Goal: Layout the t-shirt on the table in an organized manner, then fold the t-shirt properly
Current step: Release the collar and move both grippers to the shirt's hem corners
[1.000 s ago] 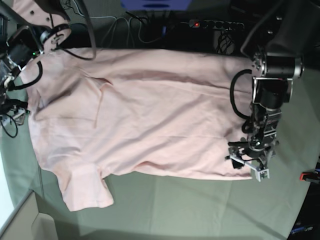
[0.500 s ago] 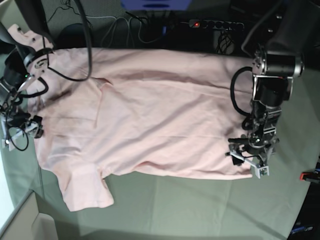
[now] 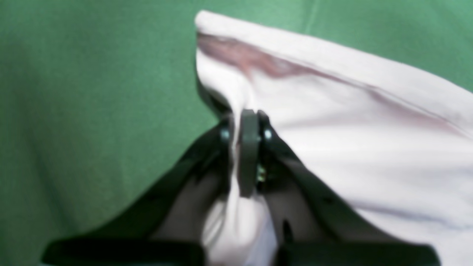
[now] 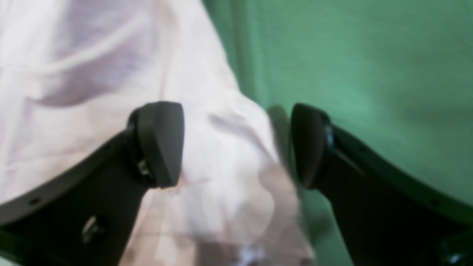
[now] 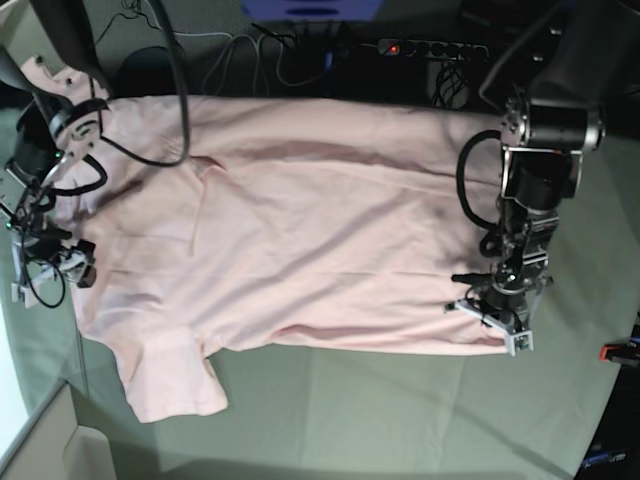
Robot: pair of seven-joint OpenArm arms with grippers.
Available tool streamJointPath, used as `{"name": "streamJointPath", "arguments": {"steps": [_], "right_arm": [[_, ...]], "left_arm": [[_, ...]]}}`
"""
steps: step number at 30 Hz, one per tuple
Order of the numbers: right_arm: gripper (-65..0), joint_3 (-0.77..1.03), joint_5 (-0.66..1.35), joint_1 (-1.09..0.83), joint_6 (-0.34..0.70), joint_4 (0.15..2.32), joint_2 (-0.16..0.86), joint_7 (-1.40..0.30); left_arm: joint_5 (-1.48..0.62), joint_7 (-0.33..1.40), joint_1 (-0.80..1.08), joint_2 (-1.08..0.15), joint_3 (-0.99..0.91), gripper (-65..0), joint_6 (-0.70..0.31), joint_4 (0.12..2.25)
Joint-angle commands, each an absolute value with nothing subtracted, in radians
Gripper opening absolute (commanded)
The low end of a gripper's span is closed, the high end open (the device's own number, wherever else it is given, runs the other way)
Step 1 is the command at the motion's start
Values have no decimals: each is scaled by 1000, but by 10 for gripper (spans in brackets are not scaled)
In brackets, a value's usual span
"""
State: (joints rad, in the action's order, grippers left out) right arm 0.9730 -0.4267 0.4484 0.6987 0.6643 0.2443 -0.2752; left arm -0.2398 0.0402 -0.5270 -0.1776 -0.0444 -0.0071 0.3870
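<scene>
On the creased grey-green cloth-covered desk (image 5: 400, 420), the pale pink cotton t-shirt (image 5: 300, 240) lies spread but unfolded, its corner pinched in the clamped left hand (image 3: 247, 147), its other edge between the gaping right hand (image 4: 236, 144)'s fingers.

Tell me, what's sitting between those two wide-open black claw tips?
In the right wrist view, a bunched edge of the pink t-shirt lies between the right claw tips, with green table cloth beside it.

Base looks straight down; 2 wrist views closely share the t-shirt (image 5: 300, 230).

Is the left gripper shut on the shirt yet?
Yes, shut. In the left wrist view the left gripper has its jaws together with a pinch of the shirt squeezed between them, near the corner.
</scene>
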Motion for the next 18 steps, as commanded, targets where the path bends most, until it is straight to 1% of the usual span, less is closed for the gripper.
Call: {"name": "streamJointPath", "arguments": {"steps": [1,3,9,12,15,17,18], "right_arm": [[-198,972,-414,473,698,677,263,-245],[-198,972,-414,473,698,677,262,-228],[-201,972,-412,473,698,677,260,-219],[-223,972,-412,473,698,677,260,-219],[-301,972,-409,473,698,677,260,-217],[-386,972,-409,473,698,677,260,-217],[-441,972,-409,473,698,677,260,-217]], "left_arm": [[-239,44,-547,-186,-45,-636,2,397],[-242,48,-547,-186,-45,-650,2,403],[-246,51,-549,-186,-47,-650,2,412],[-242,51,-549,-188,-47,-650,2,412],[-240,51,-549,-188,-47,-650,2,412],[-240,51,-549,-189,-47,-650,2,412],[-240,51,-549,-191,-47,-650,2,412]]}}
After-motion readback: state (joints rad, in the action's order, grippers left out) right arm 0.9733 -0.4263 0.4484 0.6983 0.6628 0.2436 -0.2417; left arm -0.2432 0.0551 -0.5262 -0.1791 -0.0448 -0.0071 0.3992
